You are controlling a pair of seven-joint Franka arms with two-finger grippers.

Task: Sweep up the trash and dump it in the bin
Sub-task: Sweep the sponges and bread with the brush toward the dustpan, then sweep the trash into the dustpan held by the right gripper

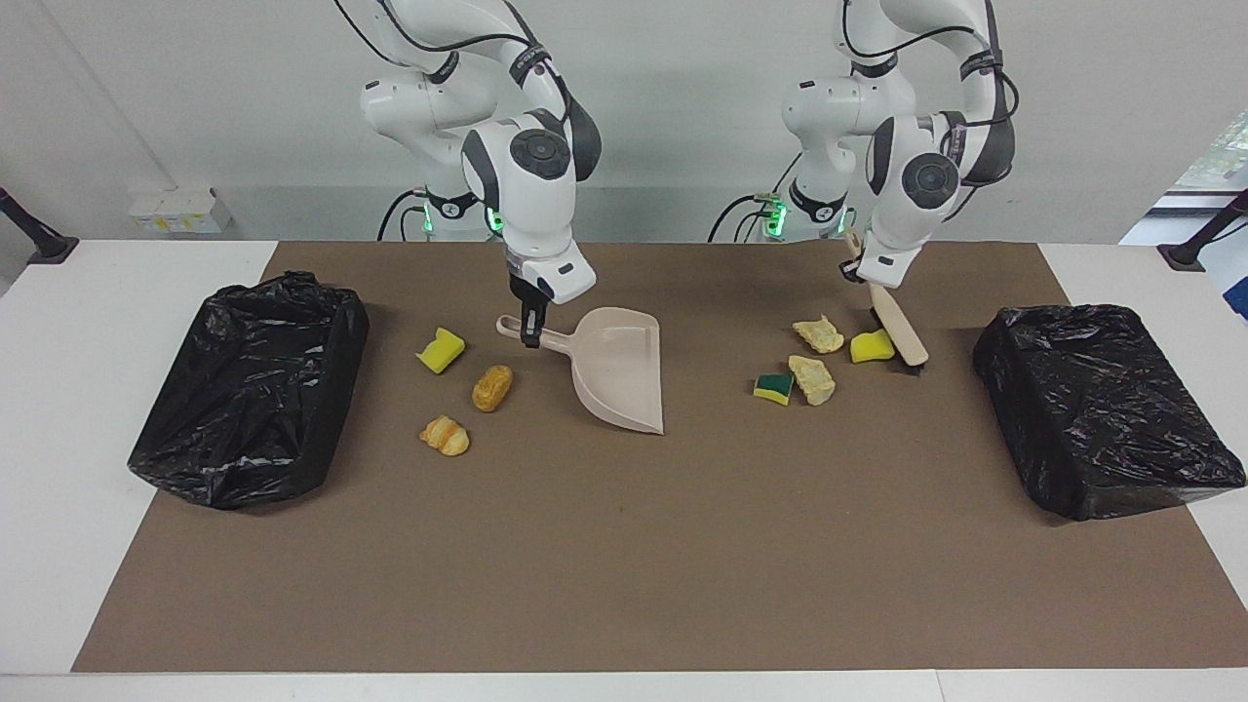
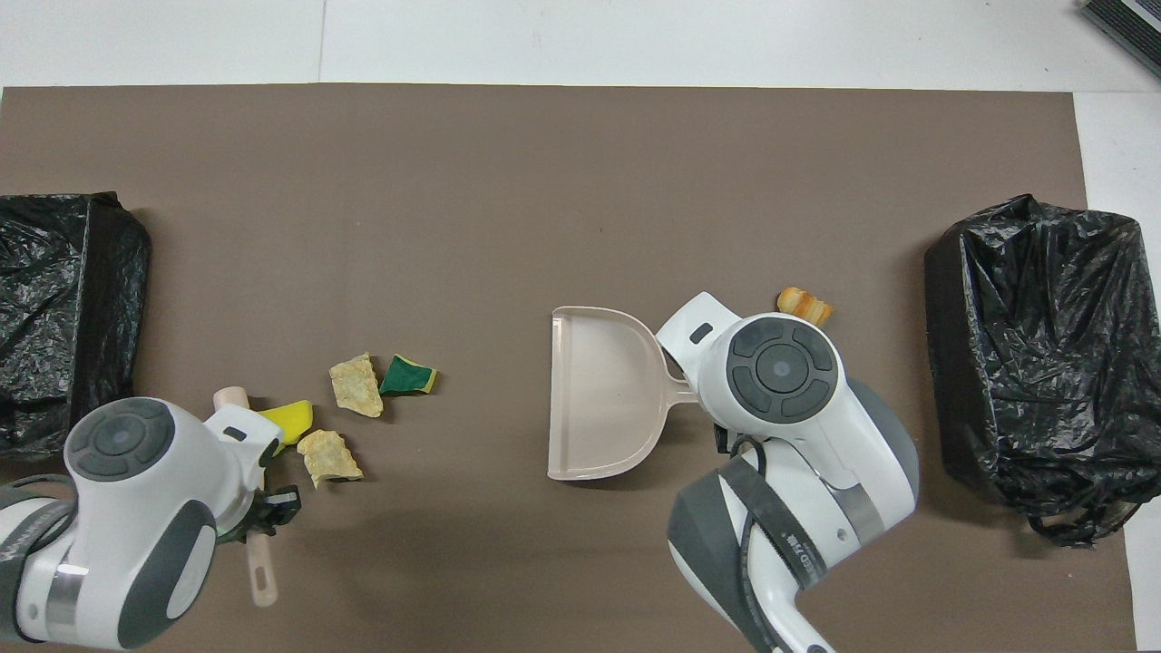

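Observation:
My left gripper (image 1: 871, 290) is shut on the handle of the beige brush (image 1: 902, 336), which slants down with its bristled end on the mat against a yellow sponge chunk (image 1: 871, 346). Beside that chunk lie two pastry pieces (image 1: 819, 334) (image 1: 811, 378) and a green-faced sponge (image 1: 774, 387). My right gripper (image 1: 529, 331) is shut on the handle of the beige dustpan (image 1: 619, 375), which rests on the mat mid-table. More trash lies toward the right arm's end: a yellow sponge (image 1: 441, 350), a bread roll (image 1: 492, 387) and a croissant piece (image 1: 445, 435).
A bin lined with a black bag (image 1: 253, 385) stands at the right arm's end of the table, and a second one (image 1: 1102, 405) at the left arm's end. The brown mat (image 1: 624, 546) covers the table between them.

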